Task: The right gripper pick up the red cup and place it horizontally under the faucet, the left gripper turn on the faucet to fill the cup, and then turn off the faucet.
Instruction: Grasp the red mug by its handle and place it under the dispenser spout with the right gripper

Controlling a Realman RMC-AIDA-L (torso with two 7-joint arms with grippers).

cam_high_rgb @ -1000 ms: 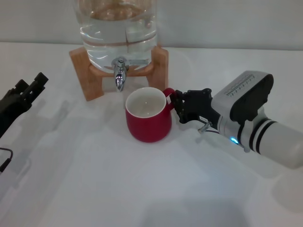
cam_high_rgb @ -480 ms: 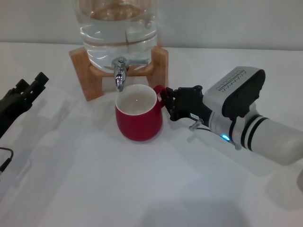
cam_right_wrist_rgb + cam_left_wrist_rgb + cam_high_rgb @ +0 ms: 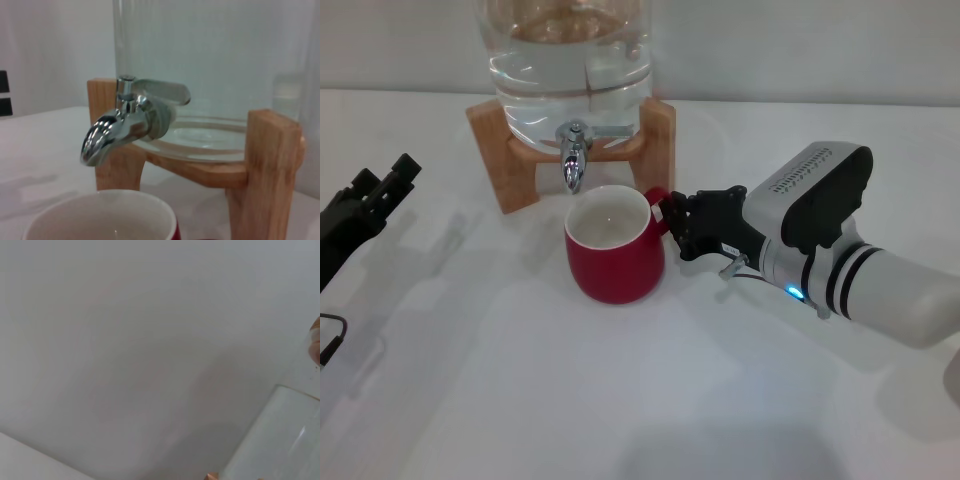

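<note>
1. Now clamped on the small handle of the red cup (image 3: 614,258): jaws of the right gripper (image 3: 672,222).
2. Standing upright on the white desk (image 3: 620,400), just ahead of those jaws, rim below the faucet (image 3: 573,158) spout.
3. Well off to the far side, left gripper (image 3: 382,184) low over the desk; jaws open.
</note>
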